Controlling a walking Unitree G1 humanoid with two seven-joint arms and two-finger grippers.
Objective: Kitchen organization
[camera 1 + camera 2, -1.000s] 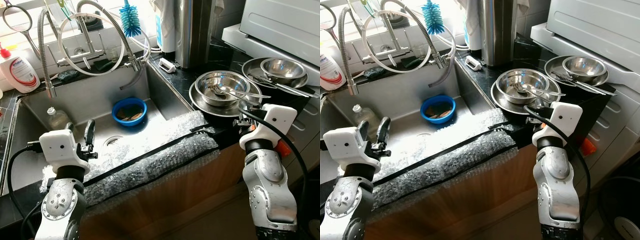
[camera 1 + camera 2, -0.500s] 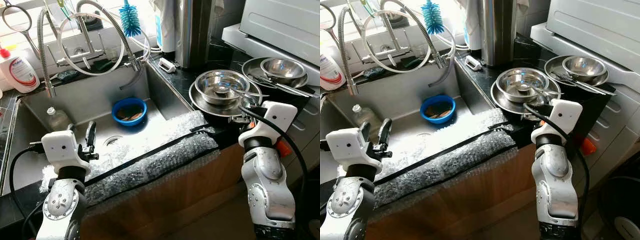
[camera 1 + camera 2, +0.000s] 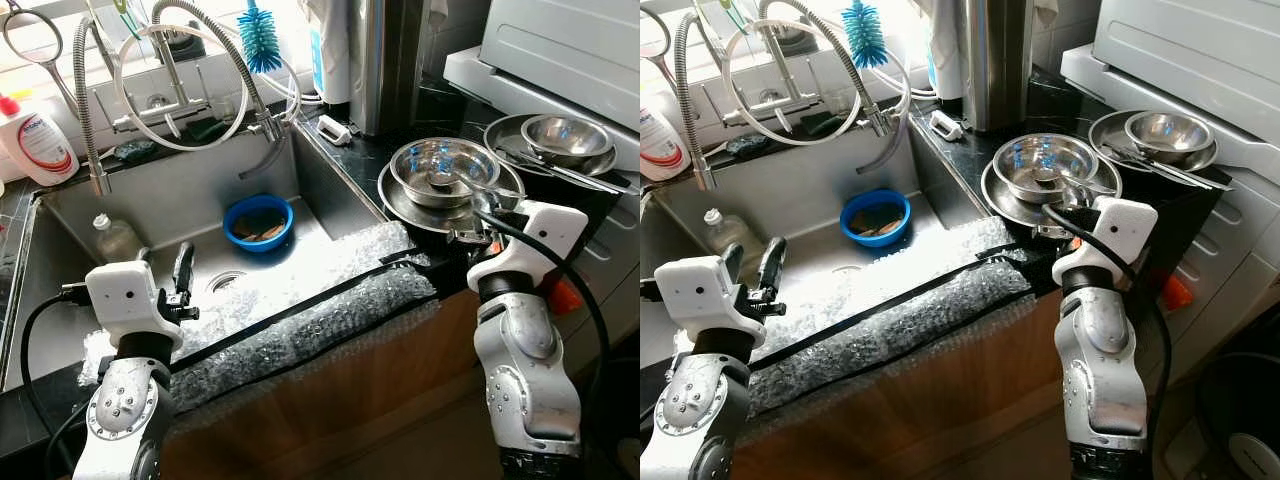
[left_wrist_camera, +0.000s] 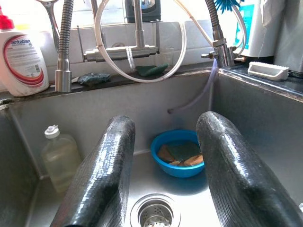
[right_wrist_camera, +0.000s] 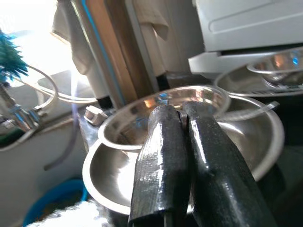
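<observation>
Two nested steel bowls [image 3: 452, 155] stand on the black counter right of the sink. A spoon [image 3: 441, 179] lies in the upper bowl, its handle running toward my right gripper [image 5: 182, 115]. That gripper is at the bowls' near rim, shut on the thin metal handle. My left gripper [image 4: 166, 124] hangs open over the sink [image 3: 190, 190] with nothing between its fingers. Beyond it, on the sink floor, a blue bowl [image 4: 177, 156] holds sponges. A small plastic bottle [image 3: 113, 238] stands in the sink's left corner.
A second stack of steel dishes [image 3: 565, 135] with utensils sits at the far right below a white appliance [image 3: 570, 40]. Bubble wrap [image 3: 300, 320] covers the sink's front edge. Faucet hoses [image 3: 200, 90], a soap bottle [image 3: 38, 140] and a blue brush [image 3: 261, 40] line the back ledge.
My right gripper has moved slightly left and forward to the bowls' rim. The spoon in the upper bowl has shifted, its handle now pointing into the gripper. The left arm has hardly moved.
</observation>
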